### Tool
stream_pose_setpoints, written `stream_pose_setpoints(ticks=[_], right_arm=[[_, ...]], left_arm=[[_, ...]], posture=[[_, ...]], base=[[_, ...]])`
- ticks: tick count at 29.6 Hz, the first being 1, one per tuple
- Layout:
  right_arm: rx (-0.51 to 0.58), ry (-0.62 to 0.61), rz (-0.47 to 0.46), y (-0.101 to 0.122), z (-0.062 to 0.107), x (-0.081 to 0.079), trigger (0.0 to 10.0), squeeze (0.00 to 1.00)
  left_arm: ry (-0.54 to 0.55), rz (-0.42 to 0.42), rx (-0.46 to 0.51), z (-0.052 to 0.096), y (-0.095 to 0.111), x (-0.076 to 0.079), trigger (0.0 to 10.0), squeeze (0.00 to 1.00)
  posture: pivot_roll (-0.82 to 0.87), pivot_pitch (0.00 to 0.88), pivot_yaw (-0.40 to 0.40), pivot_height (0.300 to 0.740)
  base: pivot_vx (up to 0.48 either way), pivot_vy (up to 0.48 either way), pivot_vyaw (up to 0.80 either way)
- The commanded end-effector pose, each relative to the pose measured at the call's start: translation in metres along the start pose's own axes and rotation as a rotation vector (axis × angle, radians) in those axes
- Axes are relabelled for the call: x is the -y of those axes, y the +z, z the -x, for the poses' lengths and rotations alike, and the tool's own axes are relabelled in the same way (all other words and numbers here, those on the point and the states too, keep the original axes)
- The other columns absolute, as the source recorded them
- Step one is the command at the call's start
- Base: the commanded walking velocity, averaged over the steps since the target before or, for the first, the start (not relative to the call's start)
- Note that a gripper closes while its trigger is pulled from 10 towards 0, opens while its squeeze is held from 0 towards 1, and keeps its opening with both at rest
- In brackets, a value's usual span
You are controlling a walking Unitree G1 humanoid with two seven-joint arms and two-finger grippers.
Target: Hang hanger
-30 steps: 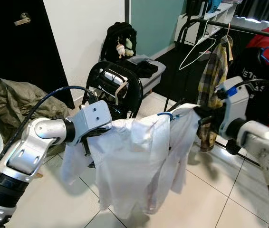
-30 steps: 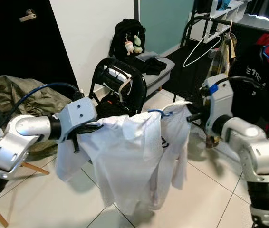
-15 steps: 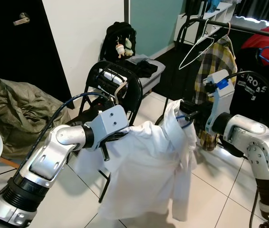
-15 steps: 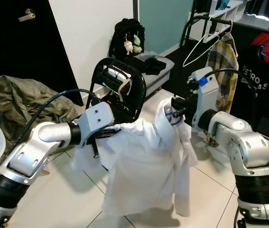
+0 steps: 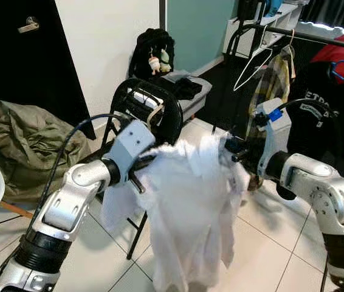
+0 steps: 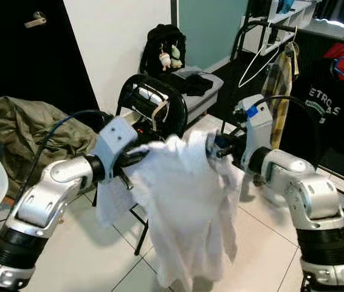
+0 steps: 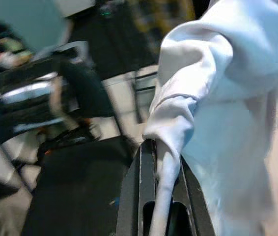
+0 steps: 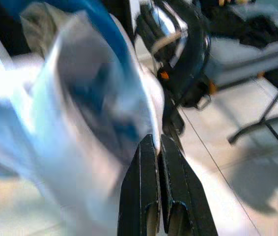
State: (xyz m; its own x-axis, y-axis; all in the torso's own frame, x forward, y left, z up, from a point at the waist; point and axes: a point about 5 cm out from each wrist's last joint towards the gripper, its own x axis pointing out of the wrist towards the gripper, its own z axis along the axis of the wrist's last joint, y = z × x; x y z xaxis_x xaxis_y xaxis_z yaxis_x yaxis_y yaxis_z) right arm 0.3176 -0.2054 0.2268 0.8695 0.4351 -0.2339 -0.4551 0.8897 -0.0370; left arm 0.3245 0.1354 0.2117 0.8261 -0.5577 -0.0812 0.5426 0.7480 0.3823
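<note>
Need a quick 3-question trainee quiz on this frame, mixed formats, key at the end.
1. True or false: the left gripper is pinching cloth of the white shirt.
2. What hangs empty on the clothes rail? A) white hanger B) belt C) towel
3. Fill in: behind the shirt stands a black ____.

Key: 1 true. 2 A. 3 chair. Note: the right gripper has its fingers together on the edge of the shirt's cloth.
</note>
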Motion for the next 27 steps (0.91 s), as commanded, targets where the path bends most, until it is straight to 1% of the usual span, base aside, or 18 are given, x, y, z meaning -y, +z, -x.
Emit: stream_pose_setpoints(ticks=[1,2,3,4,6,10,11,12,14,21,22,23,24,25,26,27], right_arm=[[-0.034,-0.087,-0.011,-0.006,0.009,0.018,0.0,0.0],[-0.044,-0.165,-0.016,-0.008,0.017,0.034,0.0,0.0],[-0.049,-0.221,-0.021,-0.008,0.023,0.044,0.0,0.0],[-0.049,-0.221,-0.021,-0.008,0.023,0.044,0.0,0.0],[-0.043,-0.29,-0.028,-0.007,0.03,0.056,0.0,0.0],[-0.038,-0.31,-0.029,-0.006,0.032,0.059,0.0,0.0],[-0.02,-0.348,-0.029,-0.003,0.036,0.066,0.0,0.0],[-0.02,-0.348,-0.029,-0.003,0.036,0.066,0.0,0.0],[0.001,-0.382,-0.03,0.001,0.039,0.072,0.0,0.0],[0.018,-0.369,-0.033,0.004,0.035,0.07,0.0,0.0],[0.033,-0.355,-0.039,0.005,0.031,0.066,0.0,0.0],[0.033,-0.355,-0.039,0.005,0.031,0.066,0.0,0.0],[0.053,-0.337,-0.051,0.007,0.026,0.06,0.0,0.0],[0.053,-0.337,-0.051,0.007,0.026,0.06,0.0,0.0],[0.087,-0.304,-0.074,0.009,0.015,0.05,0.0,0.0],[0.087,-0.304,-0.074,0.009,0.015,0.05,0.0,0.0]], left_arm=[[0.088,0.003,-0.041,0.008,-0.008,-0.015,10.0,0.0],[0.098,-0.015,-0.067,0.011,-0.012,-0.018,10.0,0.0],[0.103,-0.028,-0.083,0.014,-0.014,-0.021,10.0,0.0],[0.103,-0.028,-0.083,0.014,-0.014,-0.021,10.0,0.0],[0.107,-0.042,-0.099,0.016,-0.016,-0.023,10.0,0.0],[0.111,-0.044,-0.103,0.016,-0.016,-0.024,10.0,0.0],[0.104,-0.056,-0.11,0.017,-0.016,-0.023,10.0,0.0],[0.104,-0.056,-0.11,0.017,-0.016,-0.023,10.0,0.0],[0.097,-0.068,-0.115,0.017,-0.016,-0.023,10.0,0.0],[0.104,-0.071,-0.104,0.015,-0.014,-0.022,10.0,0.0],[0.104,-0.06,-0.09,0.013,-0.011,-0.02,10.0,0.0],[0.104,-0.06,-0.09,0.013,-0.011,-0.02,10.0,0.0],[0.107,-0.037,-0.071,0.01,-0.008,-0.017,10.0,0.0],[0.107,-0.037,-0.071,0.01,-0.008,-0.017,10.0,0.0],[0.108,0.023,-0.03,0.004,-0.003,-0.01,9.8,0.0],[0.108,0.023,-0.03,0.004,-0.003,-0.01,9.8,0.0]], posture=[[-0.09,0.061,-0.007,0.74],[-0.09,0.062,-0.007,0.74],[-0.09,0.062,-0.007,0.74],[-0.09,0.062,-0.007,0.74],[-0.08,0.065,-0.003,0.74],[-0.08,0.065,-0.002,0.74],[-0.08,0.065,0.0,0.74],[-0.08,0.065,0.0,0.74],[-0.08,0.066,-0.001,0.74],[-0.08,0.068,0.001,0.74],[-0.08,0.068,0.001,0.74],[-0.08,0.068,0.001,0.74],[-0.08,0.068,0.001,0.74],[-0.08,0.068,0.001,0.74],[-0.08,0.068,0.002,0.74],[-0.08,0.068,0.002,0.74]], base=[[0.0,0.0,0.0],[0.0,0.0,0.0],[0.0,0.0,0.0],[0.0,0.0,0.0],[0.0,0.0,0.0],[0.0,0.0,0.0],[0.0,0.0,0.0],[0.0,0.0,0.0],[0.0,0.0,0.0],[0.0,0.0,0.0],[0.0,0.0,0.0],[0.0,0.0,0.0],[0.0,0.0,0.0],[0.0,0.0,0.0],[0.0,0.0,0.0],[0.0,0.0,0.0]])
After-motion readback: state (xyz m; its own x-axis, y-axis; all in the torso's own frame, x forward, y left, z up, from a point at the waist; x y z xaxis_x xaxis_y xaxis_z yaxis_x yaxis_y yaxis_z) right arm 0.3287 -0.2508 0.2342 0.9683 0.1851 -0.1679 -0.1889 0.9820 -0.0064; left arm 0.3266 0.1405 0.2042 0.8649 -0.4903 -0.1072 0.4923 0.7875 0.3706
